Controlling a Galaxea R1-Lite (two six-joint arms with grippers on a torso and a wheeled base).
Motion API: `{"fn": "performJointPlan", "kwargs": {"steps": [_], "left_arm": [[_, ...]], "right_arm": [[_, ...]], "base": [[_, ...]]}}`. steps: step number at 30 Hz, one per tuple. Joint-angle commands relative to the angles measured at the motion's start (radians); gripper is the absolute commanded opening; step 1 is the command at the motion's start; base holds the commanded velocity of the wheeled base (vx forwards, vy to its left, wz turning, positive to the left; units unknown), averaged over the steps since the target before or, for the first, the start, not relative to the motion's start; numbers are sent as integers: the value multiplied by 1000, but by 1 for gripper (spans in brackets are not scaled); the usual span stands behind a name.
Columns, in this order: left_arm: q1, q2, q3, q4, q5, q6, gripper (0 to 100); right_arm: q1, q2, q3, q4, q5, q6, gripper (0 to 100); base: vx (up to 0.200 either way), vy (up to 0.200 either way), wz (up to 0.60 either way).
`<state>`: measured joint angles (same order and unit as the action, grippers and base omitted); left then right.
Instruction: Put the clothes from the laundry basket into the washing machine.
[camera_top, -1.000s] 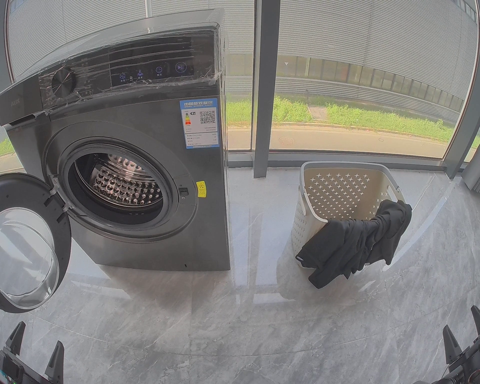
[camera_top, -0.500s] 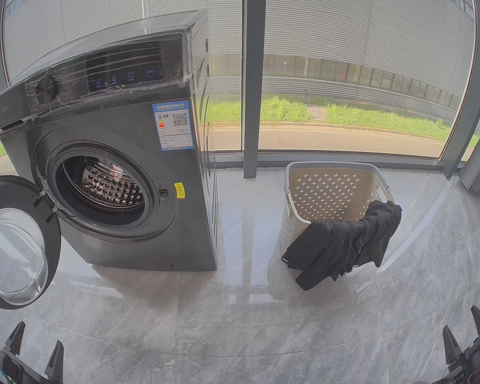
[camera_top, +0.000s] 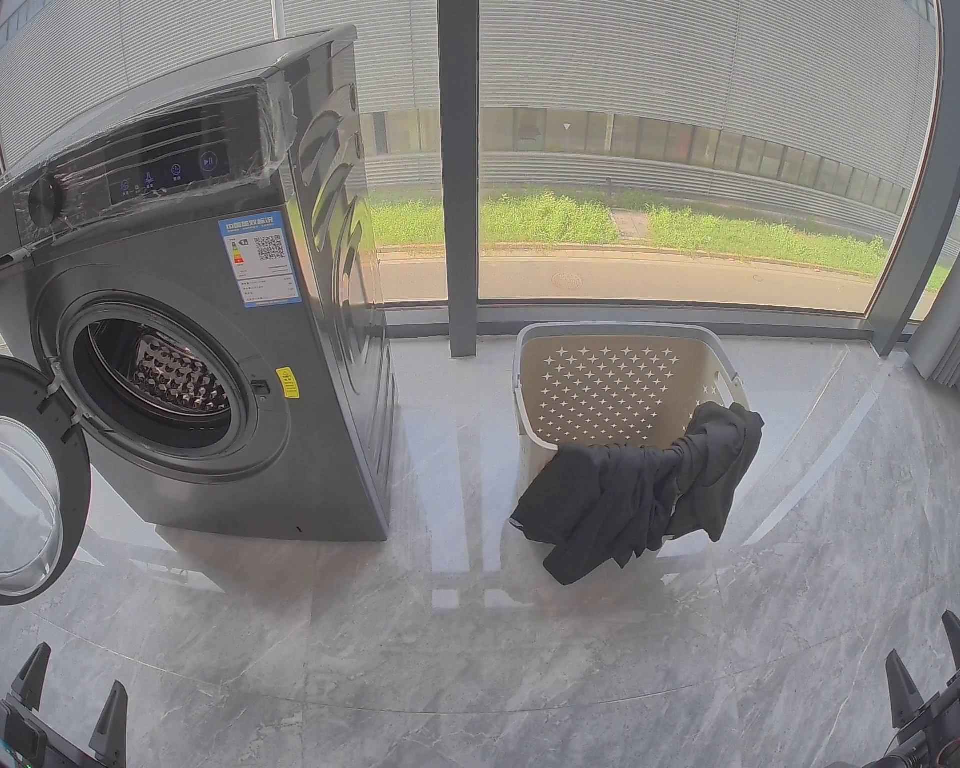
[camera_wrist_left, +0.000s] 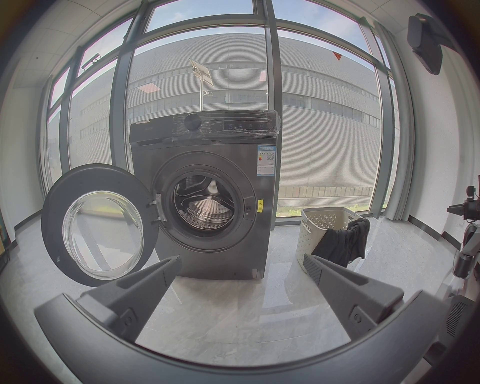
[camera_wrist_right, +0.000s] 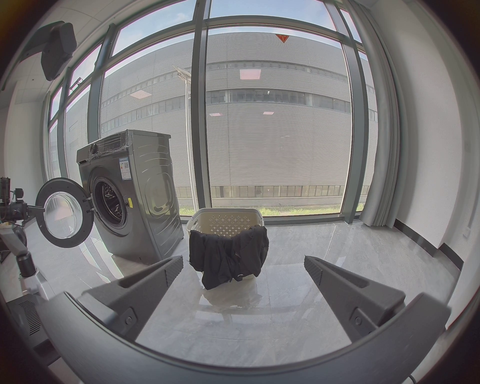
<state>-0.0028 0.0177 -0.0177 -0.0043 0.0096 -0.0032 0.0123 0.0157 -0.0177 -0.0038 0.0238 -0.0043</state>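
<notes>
Looked onto a glossy grey stone floor (camera_top: 560, 660) before tall windows (camera_top: 680, 150). Found the washing machine (camera_top: 190, 330) far left, its door (camera_top: 30, 490) swung open and cut off at the edge; faced its drum (camera_wrist_left: 205, 210) squarely from the left wrist. Found the laundry basket (camera_top: 615, 385) right of it, well apart, dark clothes (camera_top: 630, 490) draped over the near rim, hiding the bottom. Held left gripper (camera_wrist_left: 241, 259) and right gripper (camera_wrist_right: 242, 260) low and near, jaws wide apart, empty.

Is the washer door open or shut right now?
Open. The round door stands swung clear of the washer, and the steel drum shows through the opening.
</notes>
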Motion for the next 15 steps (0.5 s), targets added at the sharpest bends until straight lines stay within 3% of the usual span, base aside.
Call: {"fn": "performJointPlan", "kwargs": {"steps": [1,10,15], "left_arm": [[1,-18,18,0,1,-1,100],[0,-18,18,0,12,-9,100],[0,-18,18,0,13,-9,100]], "right_arm": [[0,-16,18,-1,1,0,100],[0,-16,18,-1,1,0,100],[0,-16,18,-1,1,0,100]], "base": [[0,0,0],[0,0,0],[0,-200,0]]}}
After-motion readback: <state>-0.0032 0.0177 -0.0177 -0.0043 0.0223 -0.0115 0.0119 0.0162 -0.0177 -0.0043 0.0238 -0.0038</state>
